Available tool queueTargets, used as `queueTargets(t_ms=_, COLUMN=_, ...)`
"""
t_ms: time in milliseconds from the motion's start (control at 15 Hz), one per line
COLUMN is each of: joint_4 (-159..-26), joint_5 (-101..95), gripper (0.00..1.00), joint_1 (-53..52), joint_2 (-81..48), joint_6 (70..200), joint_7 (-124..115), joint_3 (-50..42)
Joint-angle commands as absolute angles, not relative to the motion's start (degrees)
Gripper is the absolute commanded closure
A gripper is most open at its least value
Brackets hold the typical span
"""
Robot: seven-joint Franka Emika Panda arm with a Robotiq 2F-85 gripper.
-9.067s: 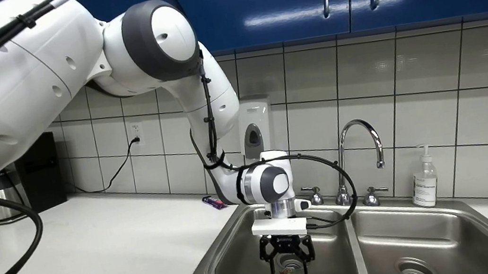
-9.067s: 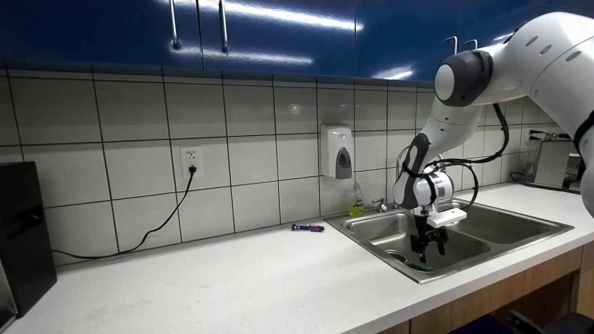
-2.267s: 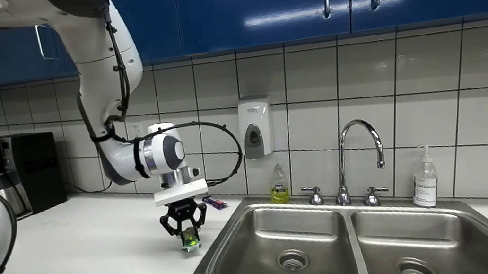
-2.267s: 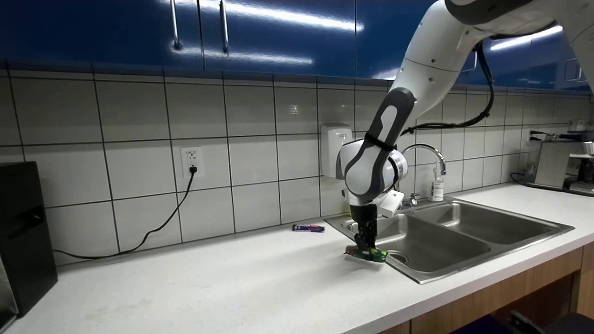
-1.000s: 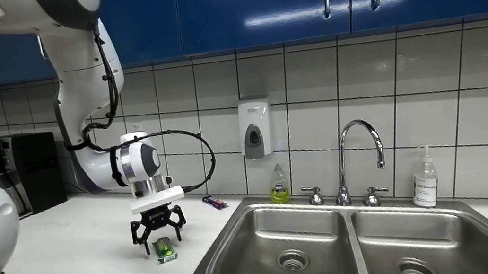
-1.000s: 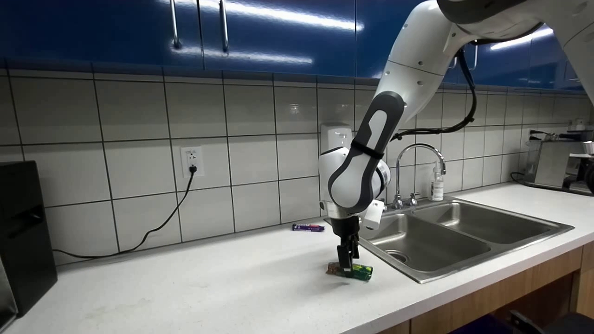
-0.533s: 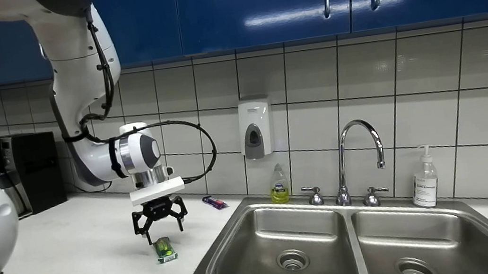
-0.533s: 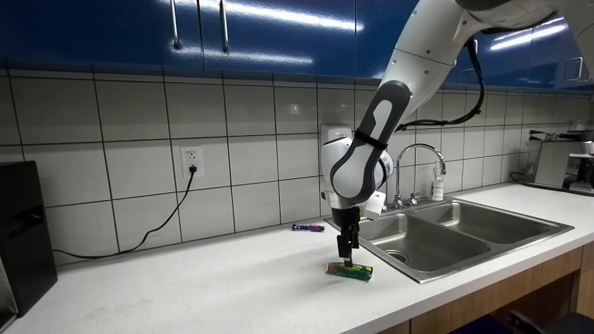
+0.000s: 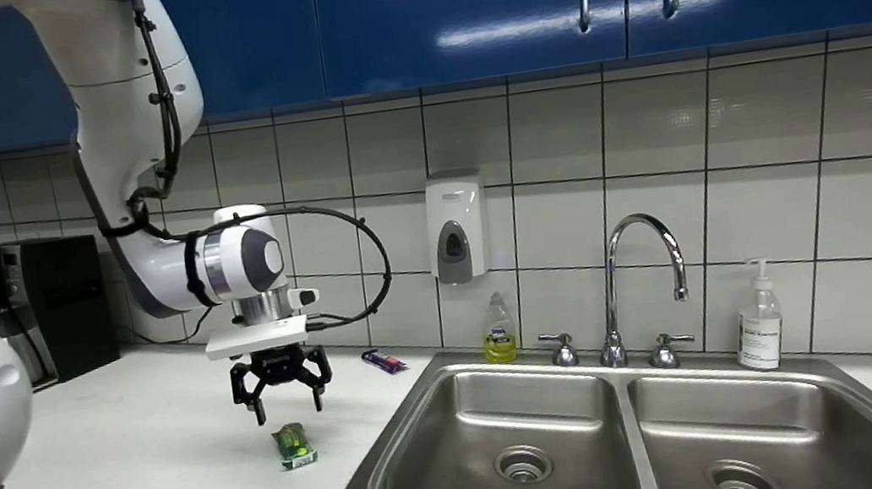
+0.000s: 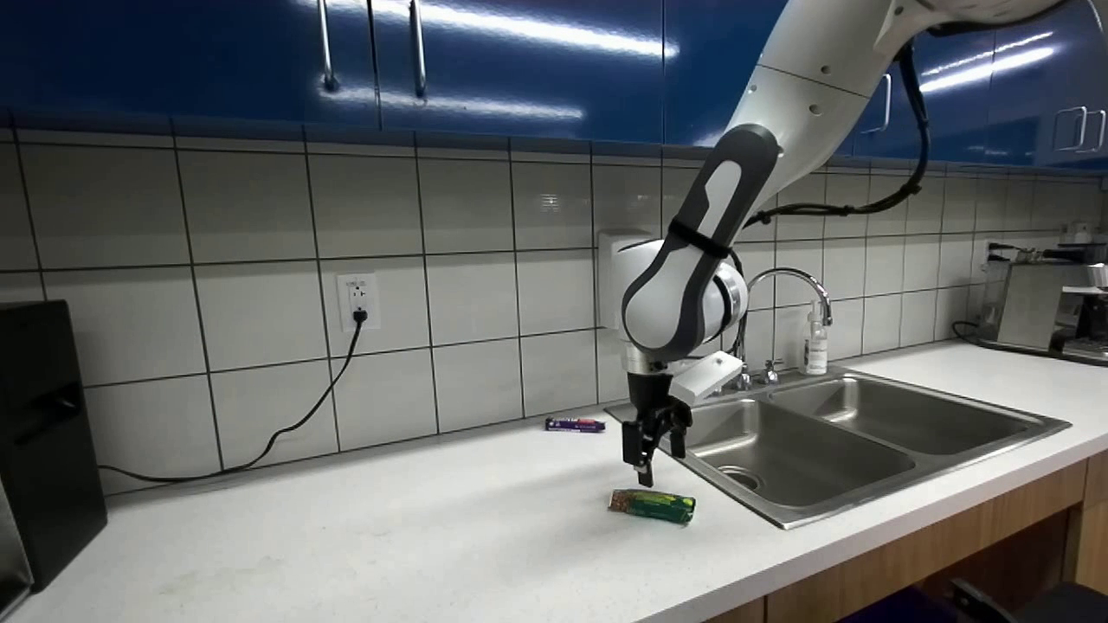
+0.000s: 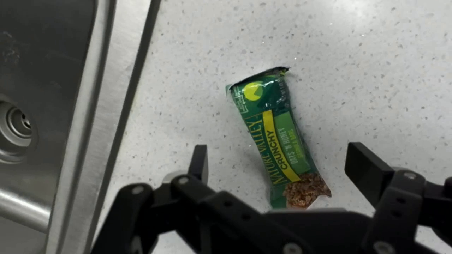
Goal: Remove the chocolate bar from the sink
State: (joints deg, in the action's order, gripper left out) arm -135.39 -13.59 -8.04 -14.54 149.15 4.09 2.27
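Observation:
The granola bar, a green packet with yellow markings and a brown end, lies flat on the white counter beside the sink in both exterior views [image 9: 294,446] [image 10: 651,505]. It also shows whole, save perhaps its lower edge, in the wrist view [image 11: 272,134]. My gripper [image 9: 290,412] is open and empty a little above the bar, not touching it; it also shows in an exterior view [image 10: 662,467] and the wrist view [image 11: 277,146], with a fingertip on either side of the bar's brown half. The steel double-basin sink [image 9: 640,454] [image 10: 866,492] is right of the bar.
A small purple packet [image 9: 384,361] lies on the counter near the wall. A yellow soap bottle [image 9: 498,334], the chrome faucet [image 9: 612,301] and a pump bottle [image 9: 758,331] stand behind the basins. A black machine [image 10: 52,441] stands at the counter's far end.
Earlier the bar lay in the sink basin, then was held by my gripper over the counter. The gripper has opened, leaving the bar on the counter, and has risen above it.

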Motion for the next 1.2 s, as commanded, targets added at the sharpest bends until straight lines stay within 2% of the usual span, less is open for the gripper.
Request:
queueTargets(t_ms=0, joint_4=-139.2, joint_5=-10.6, gripper=0.00, joint_1=-8.2, joint_2=-9.5, joint_6=148.1, joint_7=-4.8, joint_3=2.3)
queueTargets(t_ms=467, joint_4=-146.0, joint_5=-10.2, gripper=0.00, joint_1=-8.2, joint_2=-1.9, joint_6=147.8, joint_7=-16.4, joint_3=2.5)
queueTargets(t_ms=1133, joint_4=-153.8, joint_5=-11.4, gripper=0.00, joint_1=-6.8, joint_2=6.6, joint_6=147.6, joint_7=-15.6, joint_3=3.9)
